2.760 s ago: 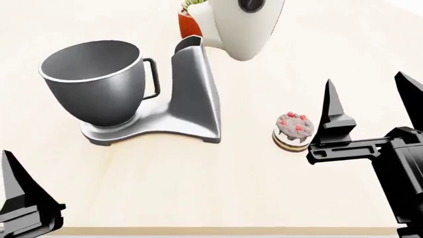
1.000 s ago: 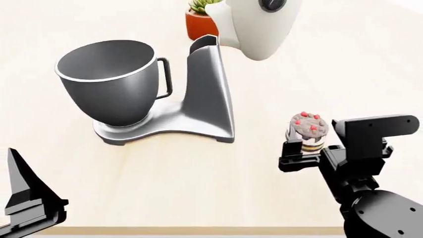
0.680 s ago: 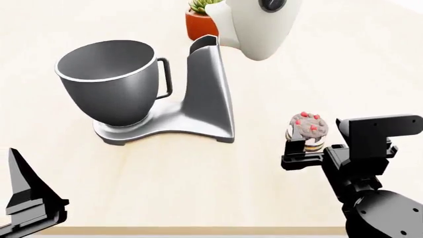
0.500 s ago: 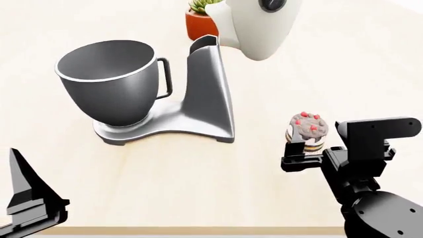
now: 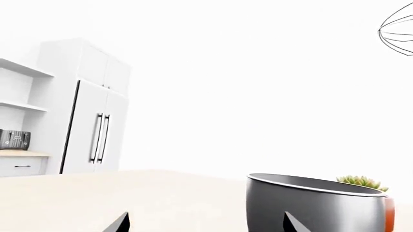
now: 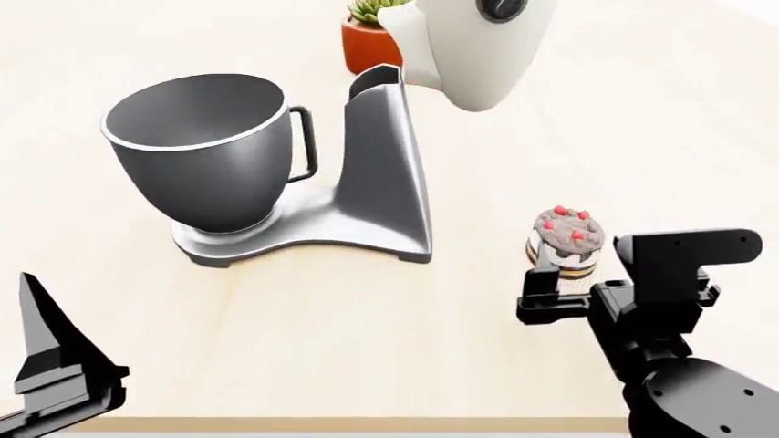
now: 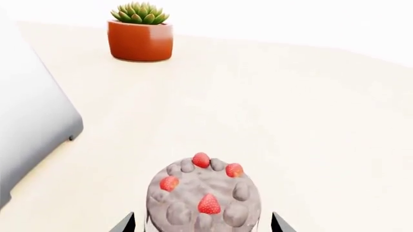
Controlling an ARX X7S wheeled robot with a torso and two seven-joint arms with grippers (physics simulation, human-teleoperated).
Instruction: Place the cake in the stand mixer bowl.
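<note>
The cake [image 6: 568, 237] stands on the table right of the mixer, small and round with red berries on top. My right gripper [image 6: 582, 274] is open and low around it. In the right wrist view the cake [image 7: 203, 198] sits between the two fingertips [image 7: 125, 223] with a small gap on each side. The stand mixer bowl [image 6: 201, 151] is dark grey with a light rim, empty, on its silver base at the left. My left gripper [image 6: 43, 360] is open and empty at the lower left; its wrist view shows the bowl [image 5: 316, 205] ahead.
The silver mixer base and column [image 6: 378, 173] stand between bowl and cake, with the white mixer head [image 6: 469, 46] tilted up above. An orange plant pot [image 6: 365, 41] sits behind, also in the right wrist view [image 7: 140, 38]. The table's front edge [image 6: 365, 424] is near.
Since 2.8 s ago the right gripper has turned and come down around the cake. In the last second it has only shifted slightly. The left gripper and the cake stay put.
</note>
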